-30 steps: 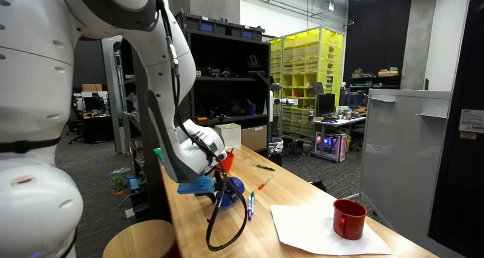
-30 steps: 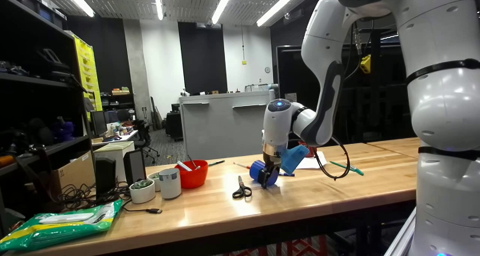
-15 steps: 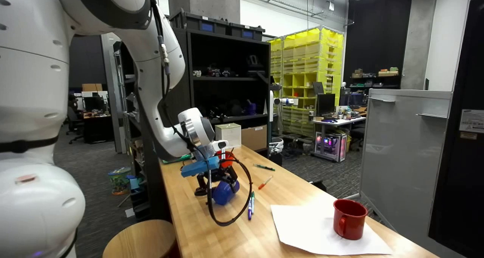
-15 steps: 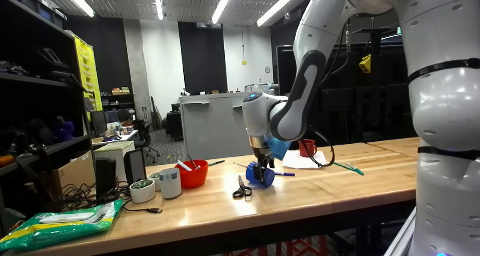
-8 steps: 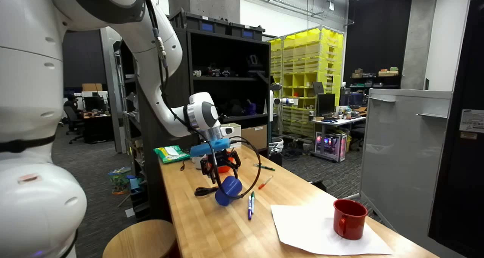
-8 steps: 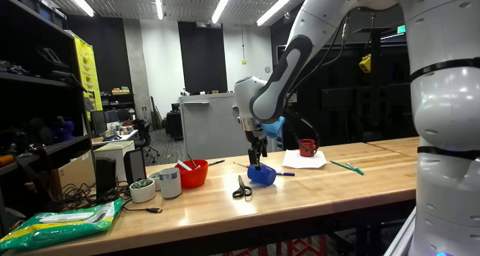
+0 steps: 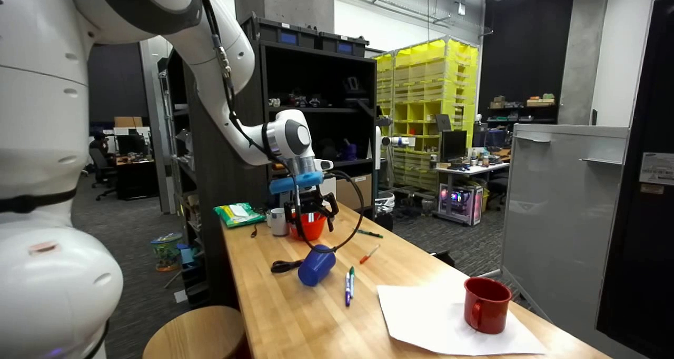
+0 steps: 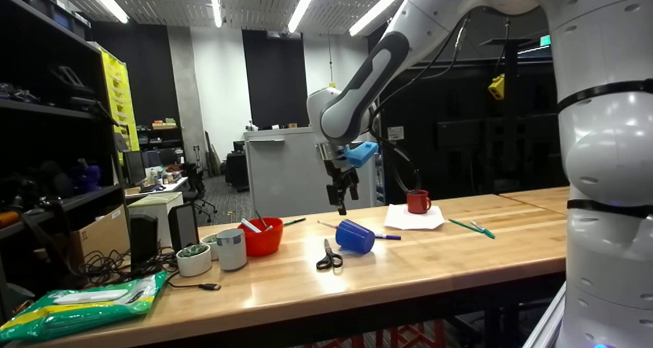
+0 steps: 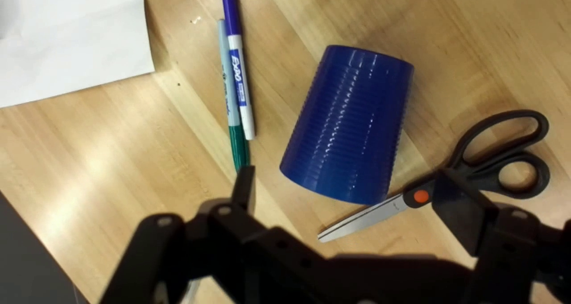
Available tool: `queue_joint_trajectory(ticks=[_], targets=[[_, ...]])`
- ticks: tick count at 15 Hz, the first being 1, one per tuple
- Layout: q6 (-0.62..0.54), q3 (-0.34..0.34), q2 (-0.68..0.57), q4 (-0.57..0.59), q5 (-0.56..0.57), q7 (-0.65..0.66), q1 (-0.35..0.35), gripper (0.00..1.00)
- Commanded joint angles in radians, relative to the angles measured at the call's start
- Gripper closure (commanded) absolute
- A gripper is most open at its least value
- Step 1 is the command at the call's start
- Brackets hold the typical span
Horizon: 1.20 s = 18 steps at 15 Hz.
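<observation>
The gripper (image 8: 347,200) is released, its jaws spread wide apart, and hangs in the air over the surface (image 8: 433,258). Nearest to it is the cup (image 9: 348,125), blue and ribbed, which lies on its side below the jaws and apart from them. In both exterior views the cup rests well in from the surface's two long edges.

The cup's wider end faces the blade of the scissors (image 9: 419,197), just beside it; whether the two touch cannot be told from the wrist view. The scissors' handles point toward the long edge by the stool (image 7: 195,332). On the cup's other side lie a marker (image 9: 239,72) with a purple cap and a pen (image 9: 230,99) with a green cap, side by side.

Beyond these, near the opposite long edge, lies the paper (image 7: 416,311), and the mug (image 7: 487,306), red, stands upright on it. The orange pen (image 7: 368,255) and the dark pen (image 7: 368,233) also lie near that edge, farther toward the end of the surface by the shelf (image 7: 321,109).

Toward that end, in an exterior view, the bowl (image 8: 265,243), red, stands with slim items (image 8: 250,225) leaning in it. A pale tumbler (image 8: 231,253) is just beside it, then a plant pot (image 8: 194,263). The packet (image 8: 92,309), green and yellow, lies near the corner where that end meets the stool-side edge.
</observation>
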State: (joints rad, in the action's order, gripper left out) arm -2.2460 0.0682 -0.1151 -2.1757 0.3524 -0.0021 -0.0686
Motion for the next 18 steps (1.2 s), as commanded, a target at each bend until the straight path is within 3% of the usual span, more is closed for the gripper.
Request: queue_joint_trajectory(ticks=[1,8,12,18], targets=[[0.053,0.0,-0.025,0.046,0.02,0.179,-0.035,0.0],[0.065,-0.035,-0.108,0.079,0.18,0.618,-0.081,0.0],[0.087,-0.043,-0.152,0.106,0.203,0.708,-0.1,0.0],[0.105,-0.043,-0.174,0.152,0.192,0.728,-0.12,0.0]])
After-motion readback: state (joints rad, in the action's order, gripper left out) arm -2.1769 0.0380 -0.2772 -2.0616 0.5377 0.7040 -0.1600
